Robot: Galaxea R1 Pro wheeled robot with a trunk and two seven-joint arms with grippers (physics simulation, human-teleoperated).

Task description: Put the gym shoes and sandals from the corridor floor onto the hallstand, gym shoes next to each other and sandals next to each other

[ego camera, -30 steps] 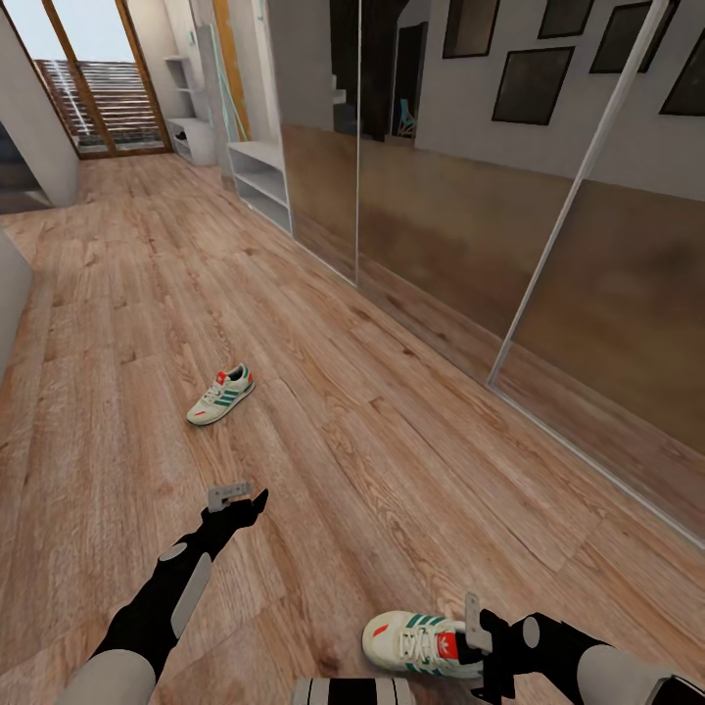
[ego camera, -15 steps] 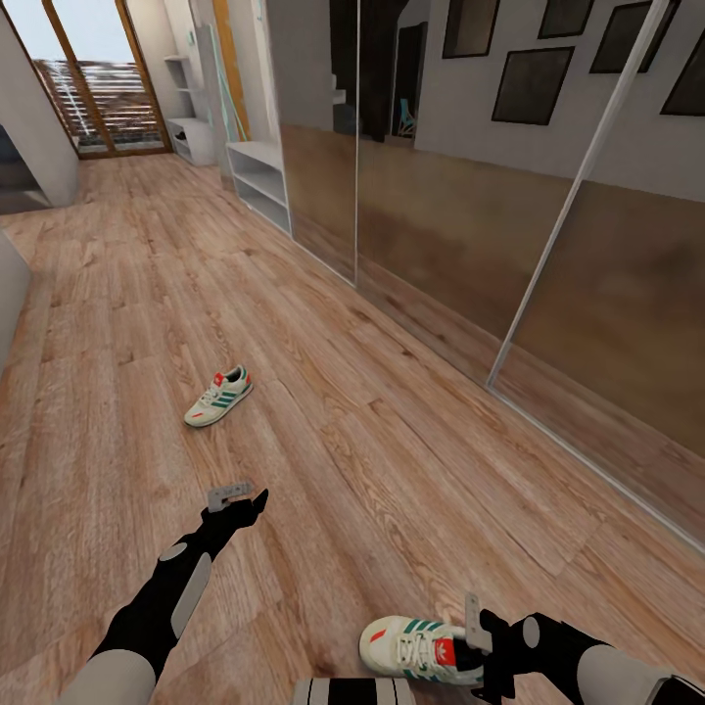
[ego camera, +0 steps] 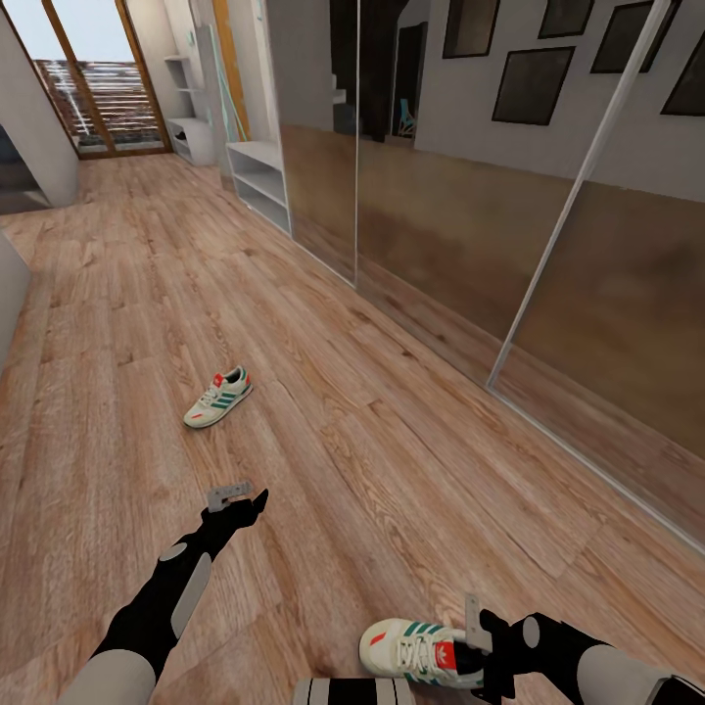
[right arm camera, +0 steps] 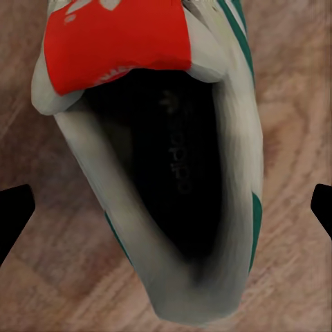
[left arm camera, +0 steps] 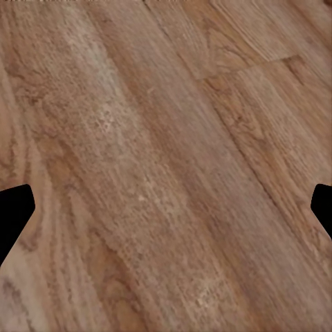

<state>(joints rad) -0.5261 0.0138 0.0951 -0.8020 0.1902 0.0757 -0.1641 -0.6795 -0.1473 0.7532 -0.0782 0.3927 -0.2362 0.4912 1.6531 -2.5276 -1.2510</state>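
Note:
One gym shoe (ego camera: pixel 217 398), white with green stripes and red patches, lies alone on the corridor floor (ego camera: pixel 392 460) ahead of me. The other gym shoe (ego camera: pixel 416 646) lies on the floor close in at my right. My right gripper (ego camera: pixel 469 638) is at its heel end. In the right wrist view this gripper (right arm camera: pixel 166 207) is open, its fingertips (right arm camera: pixel 15 214) wide on either side of the shoe's (right arm camera: pixel 159 207) dark opening. My left gripper (ego camera: pixel 235 495) hangs open over bare planks (left arm camera: pixel 166 166). The white hallstand (ego camera: pixel 259 181) stands far ahead against the wall. The sandals are out of view.
A dark glass-fronted sliding wardrobe (ego camera: pixel 509 255) runs along the right side. A second white shelf unit (ego camera: pixel 191 132) stands farther down by the glazed door (ego camera: pixel 93 88). A grey wall corner (ego camera: pixel 12 284) juts in at the left.
The floor and both shoes have slid slightly down in the picture, so the camera has crept forward. Neither arm has changed pose and both grippers stay as they were.

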